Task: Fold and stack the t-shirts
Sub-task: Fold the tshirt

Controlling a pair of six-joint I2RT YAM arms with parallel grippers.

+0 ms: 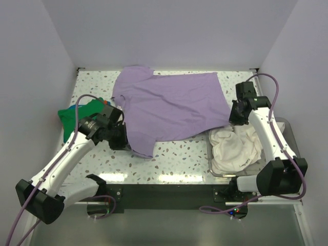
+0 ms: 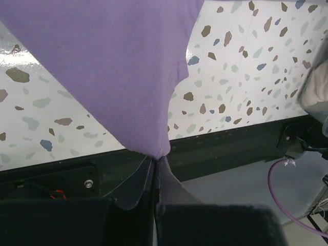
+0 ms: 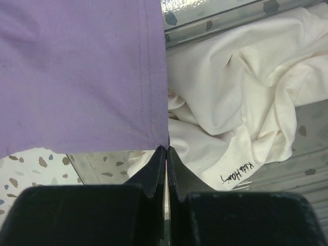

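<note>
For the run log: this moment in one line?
left end effector: shut on lavender t-shirt | right end effector: shut on same | cream t-shirt: in bin | green t-shirt: far left

We read only one piece of text: a small black script print (image 3: 237, 172) on the cream tee (image 3: 246, 92), shown in the right wrist view. It runs slantwise across a fold of the cloth. We take it to read roughly "Kids Hom", but the letters are not certain.

The lavender cloth t-shirt (image 1: 174, 105) lies centre; the green cloth t-shirt (image 1: 66, 117) left; the cream cloth t-shirt (image 1: 236, 148) right, seemingly in a clear plastic bin (image 1: 211, 159).
</note>
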